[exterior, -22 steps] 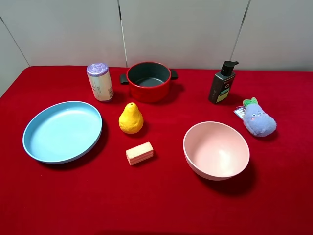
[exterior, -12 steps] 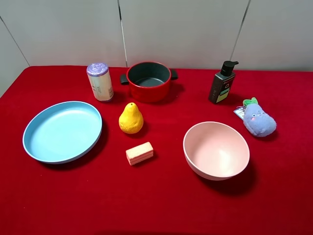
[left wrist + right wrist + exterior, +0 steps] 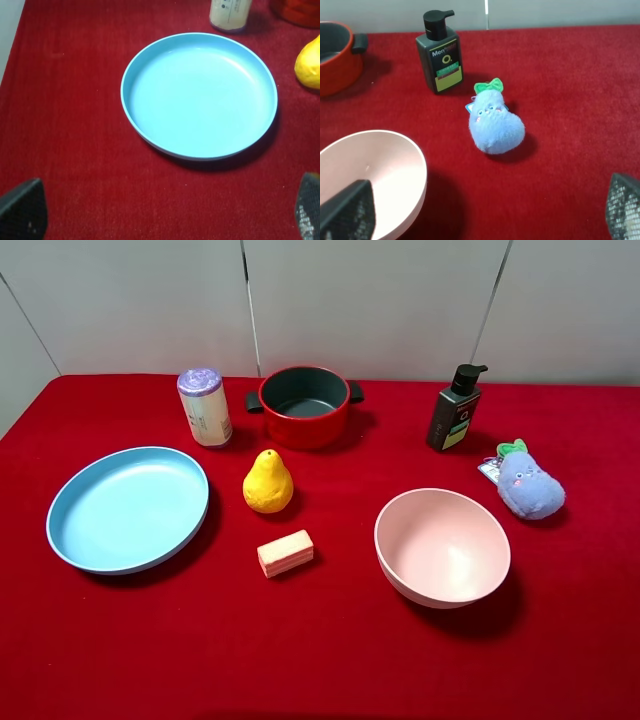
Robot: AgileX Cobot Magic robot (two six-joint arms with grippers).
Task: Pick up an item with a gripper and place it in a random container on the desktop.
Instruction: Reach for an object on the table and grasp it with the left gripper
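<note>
Canister [image 3: 204, 406] by far edge, untouched
My left gripper [image 3: 165, 220] and right gripper [image 3: 485, 215] both gaped; I judged left should straddle it squarely.

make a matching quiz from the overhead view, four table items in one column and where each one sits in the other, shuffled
Items
1. canister
2. pump bottle
3. pear
4. plush toy

Places
A. far right side, next to the pink bowl
B. back row, just left of the red pot
C. in front of the red pot, right of the blue plate
D. back row, right of the red pot

Pairs: 1-B, 2-D, 3-C, 4-A
</note>
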